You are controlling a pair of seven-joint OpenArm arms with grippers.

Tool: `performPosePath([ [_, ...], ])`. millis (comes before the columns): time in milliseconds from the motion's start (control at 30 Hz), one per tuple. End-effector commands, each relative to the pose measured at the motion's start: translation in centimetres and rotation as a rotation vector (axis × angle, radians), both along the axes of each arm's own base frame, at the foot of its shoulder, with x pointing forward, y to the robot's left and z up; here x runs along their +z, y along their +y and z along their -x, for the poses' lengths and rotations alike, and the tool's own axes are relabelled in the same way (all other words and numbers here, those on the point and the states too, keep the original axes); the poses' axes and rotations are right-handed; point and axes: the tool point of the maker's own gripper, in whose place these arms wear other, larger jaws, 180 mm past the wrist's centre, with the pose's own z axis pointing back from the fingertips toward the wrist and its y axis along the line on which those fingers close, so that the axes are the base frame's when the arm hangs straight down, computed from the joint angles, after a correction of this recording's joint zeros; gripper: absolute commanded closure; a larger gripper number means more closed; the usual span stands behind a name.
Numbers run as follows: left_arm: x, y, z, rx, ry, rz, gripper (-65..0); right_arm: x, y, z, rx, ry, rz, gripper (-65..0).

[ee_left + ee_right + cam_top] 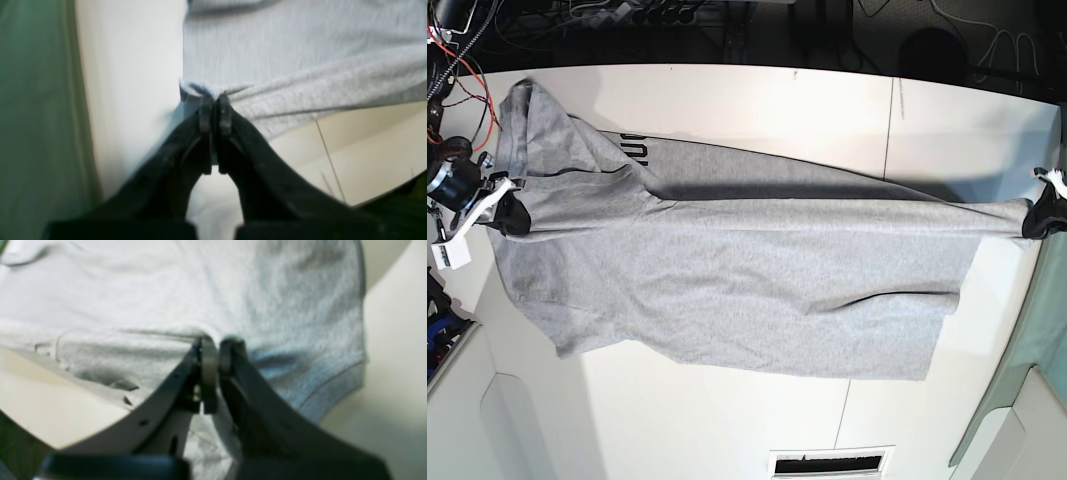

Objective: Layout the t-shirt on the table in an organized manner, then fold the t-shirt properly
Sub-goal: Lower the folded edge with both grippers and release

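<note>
So the arms (pixel 457 190) are mostly black with some white bits and shiny metal-looking parts. Red and black cables (pixel 489 105) loop around the right one.

T-shirt: we see light heather grey on the t-shirt (pixel 727 290), finely flecked, turning bluish where shaded
Lettering: we make out bold black characters (pixel 634 149) on the grey cloth
Table: we find the table (pixel 707 430) white, crossed by a thin dark line
Side panel: we see muted green on the panel (pixel 36 116)
Grippers: we see black on the left gripper (pixel 215 133) and the right gripper (pixel 217 373)
Cables: we spot red ones (pixel 489 95) against black
</note>
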Motion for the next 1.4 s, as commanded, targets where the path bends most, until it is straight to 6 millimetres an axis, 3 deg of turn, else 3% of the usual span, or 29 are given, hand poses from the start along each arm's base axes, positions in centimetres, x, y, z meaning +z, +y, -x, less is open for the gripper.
performPosePath([
  [0,1.1,0.6,-1.1,-0.005,-0.036,-0.025,0.0,1.1,-0.3,-1.0,0.005,-0.051,0.015,0.0],
  [300,-0.4,-1.8,-5.9,-0.103,-0.046,-0.103,0.0,-0.7,0.4,0.2,0.020,0.005,-0.005,0.0],
  [500,-2.3,-2.8,-7.4,-0.138,-0.029,-0.114,0.0,-2.9,0.7,3.5,0.016,0.078,-0.034,0.0],
  [733,-4.2,-3.7,-8.8,-0.098,-0.032,-0.057,0.0,-4.2,0.7,5.4,0.011,0.124,-0.037,0.0],
  [800,-4.6,-3.5,-8.7,-0.082,-0.029,-0.050,-4.8,-4.3,0.7,5.7,0.009,0.131,-0.038,0.0],
  [833,-4.7,-3.1,-8.7,-0.062,-0.026,-0.054,-8.9,-4.3,0.8,5.7,0.009,0.132,-0.040,-2.9],
  [933,-4.8,-2.8,-8.8,-0.044,-0.024,-0.060,-22.7,-4.2,0.9,5.6,0.007,0.127,-0.053,-27.0],
  [967,-4.9,-2.7,-8.7,-0.044,-0.011,-0.064,-26.1,-4.0,1.0,5.5,0.005,0.119,-0.064,-31.7],
  [1033,-5.2,-2.6,-8.3,-0.045,0.044,-0.070,-27.8,-3.3,1.1,5.2,0.001,0.101,-0.079,-33.2],
  [1167,-3.1,-4.3,-8.4,-0.099,0.035,0.015,-27.8,-0.9,-1.4,4.3,-0.065,0.028,-0.066,-33.2],
  [1367,-0.3,-5.1,-9.0,-0.104,-0.001,0.088,-27.8,1.6,-9.0,5.1,-0.299,-0.031,-0.022,-33.2],
])
